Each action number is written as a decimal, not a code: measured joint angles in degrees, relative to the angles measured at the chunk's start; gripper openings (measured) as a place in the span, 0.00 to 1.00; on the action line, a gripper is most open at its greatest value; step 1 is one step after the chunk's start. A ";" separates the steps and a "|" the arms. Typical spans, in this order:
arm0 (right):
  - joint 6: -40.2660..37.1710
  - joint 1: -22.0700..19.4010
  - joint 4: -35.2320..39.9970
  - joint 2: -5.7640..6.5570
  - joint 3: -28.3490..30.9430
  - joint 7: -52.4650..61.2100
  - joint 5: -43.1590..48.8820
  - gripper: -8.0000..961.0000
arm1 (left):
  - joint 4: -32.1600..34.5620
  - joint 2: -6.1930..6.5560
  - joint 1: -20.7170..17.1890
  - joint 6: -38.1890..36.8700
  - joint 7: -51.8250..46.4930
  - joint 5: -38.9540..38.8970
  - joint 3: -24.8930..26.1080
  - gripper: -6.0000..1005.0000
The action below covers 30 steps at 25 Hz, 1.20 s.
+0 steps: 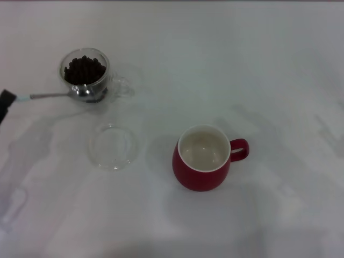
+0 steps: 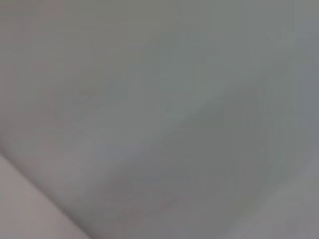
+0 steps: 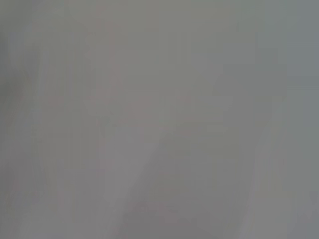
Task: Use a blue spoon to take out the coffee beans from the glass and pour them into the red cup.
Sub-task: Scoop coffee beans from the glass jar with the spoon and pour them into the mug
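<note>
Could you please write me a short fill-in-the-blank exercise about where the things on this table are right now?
1. The coffee beans are heaped inside the ____.
2. The red cup has a ____ inside with no beans in it.
3. The blue spoon is held at its handle by the ____ claw at the picture's edge.
4. The flat glass dish lies between the glass and the ____.

Missing words: glass; white; left; red cup

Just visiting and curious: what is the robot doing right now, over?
Left gripper at table's left edge, holding blue-handled metal spoon. Spoon bowl at clear glass mug of dark coffee beans. Red cup empty. Flat glass dish between them.
</note>
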<state>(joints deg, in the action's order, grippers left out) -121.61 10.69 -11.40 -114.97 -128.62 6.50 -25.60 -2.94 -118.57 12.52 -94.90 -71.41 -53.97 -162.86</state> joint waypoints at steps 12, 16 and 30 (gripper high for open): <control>1.89 -0.40 3.37 -0.09 0.01 0.38 0.21 0.68 | -20.15 1.59 12.38 -3.90 -17.66 -2.46 0.06 0.13; 4.16 -0.61 5.87 -0.16 0.02 0.40 0.24 0.68 | -26.61 1.90 15.47 -3.61 -26.23 -1.04 -0.04 0.13; 6.17 -0.59 7.80 -0.16 -0.08 1.37 0.97 0.68 | -30.97 3.31 23.09 2.39 -34.55 14.48 -0.09 0.13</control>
<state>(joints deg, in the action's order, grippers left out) -115.44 10.10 -3.60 -115.13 -128.70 7.87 -24.62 -33.92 -115.26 35.61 -92.50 -105.95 -39.49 -162.96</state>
